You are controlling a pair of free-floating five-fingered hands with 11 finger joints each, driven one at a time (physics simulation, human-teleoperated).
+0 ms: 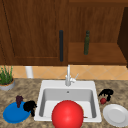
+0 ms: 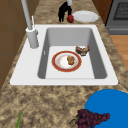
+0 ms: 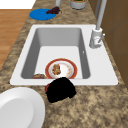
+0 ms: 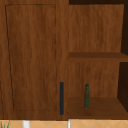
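Observation:
My right hand [image 1: 106, 93] hovers over the counter right of the sink, fingers hanging loosely down around a small red fruit [image 1: 103, 100] without closing on it. From the left side, that hand [image 2: 63, 11] stands just beside the fruit [image 2: 70, 18]. From the right side, the hand [image 3: 60, 90] covers most of the fruit [image 3: 46, 87]. My left hand [image 1: 30, 106] floats relaxed at the right edge of a blue plate [image 1: 13, 115], with dark grapes [image 1: 19, 99] on the plate.
The sink [image 2: 30, 72] holds a red-rimmed plate [image 2: 58, 67] with food and a brown pastry [image 2: 82, 50]. A white plate [image 1: 116, 115] lies at the front right. A big red round shape [image 1: 67, 114] sits at the sink's front. Faucet [image 1: 68, 76], potted plant [image 1: 6, 78] and shelf bottle [image 4: 86, 96] stand behind.

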